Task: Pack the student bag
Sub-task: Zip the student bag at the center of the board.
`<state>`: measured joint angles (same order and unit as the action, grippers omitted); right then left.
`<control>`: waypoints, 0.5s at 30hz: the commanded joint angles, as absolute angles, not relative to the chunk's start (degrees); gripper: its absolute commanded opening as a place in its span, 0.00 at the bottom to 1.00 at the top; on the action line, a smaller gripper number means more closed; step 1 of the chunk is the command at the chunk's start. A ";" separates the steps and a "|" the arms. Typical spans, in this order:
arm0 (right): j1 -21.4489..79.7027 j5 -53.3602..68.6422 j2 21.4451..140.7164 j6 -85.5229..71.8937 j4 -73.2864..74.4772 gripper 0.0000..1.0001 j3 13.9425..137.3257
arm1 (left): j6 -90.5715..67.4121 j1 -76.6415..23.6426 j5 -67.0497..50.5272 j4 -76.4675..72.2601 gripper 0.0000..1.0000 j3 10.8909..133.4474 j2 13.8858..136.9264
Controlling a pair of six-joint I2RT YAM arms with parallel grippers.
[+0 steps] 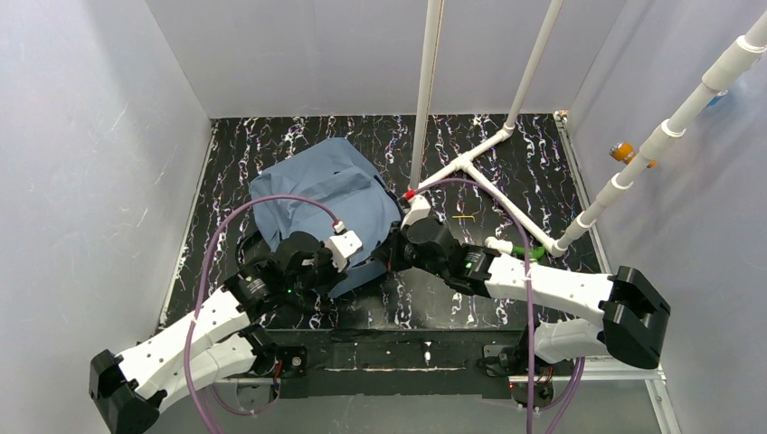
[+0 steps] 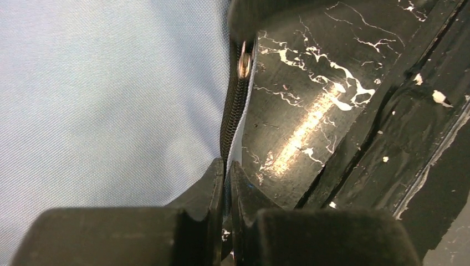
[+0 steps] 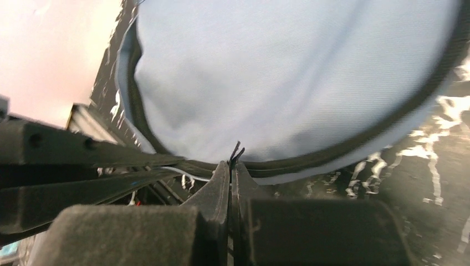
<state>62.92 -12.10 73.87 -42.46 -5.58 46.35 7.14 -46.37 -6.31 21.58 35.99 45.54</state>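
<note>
The student bag [image 1: 312, 194] lies flat on the black marbled table, left of centre, a slate-blue fabric backpack. Both grippers meet at its near right edge. My left gripper [image 2: 227, 166] is shut on the bag's edge, right at the dark zipper line [image 2: 231, 113]. Further along that line sits a metal zipper slider [image 2: 244, 62]. My right gripper [image 3: 231, 165] is shut on a thin dark zipper pull [image 3: 236, 149] that sticks out between its tips. The blue bag [image 3: 288, 72] fills the view beyond them. In the top view the left gripper [image 1: 355, 268] and the right gripper [image 1: 391, 250] are close together.
A white pipe frame [image 1: 493, 190] lies across the right half of the table, with uprights rising from it. A small yellow item [image 1: 463, 216] lies beside it. White walls enclose the table on three sides. The table's front edge [image 2: 421, 166] runs close to the left gripper.
</note>
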 commanded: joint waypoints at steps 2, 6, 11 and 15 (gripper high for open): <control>52.35 -18.34 64.30 -42.71 -2.84 0.01 44.55 | 11.38 -46.75 1.60 28.55 0.00 34.75 38.90; 40.93 -10.04 61.14 -40.28 -4.70 0.01 39.73 | 12.66 -46.72 5.12 29.00 0.00 33.80 36.16; 41.92 -0.63 64.44 -36.69 -9.15 0.01 41.69 | 12.83 -46.75 3.86 30.41 0.00 35.44 37.09; 46.24 -0.54 66.16 -34.13 -8.81 0.01 44.15 | 12.85 -46.70 -2.28 31.89 0.46 38.47 37.62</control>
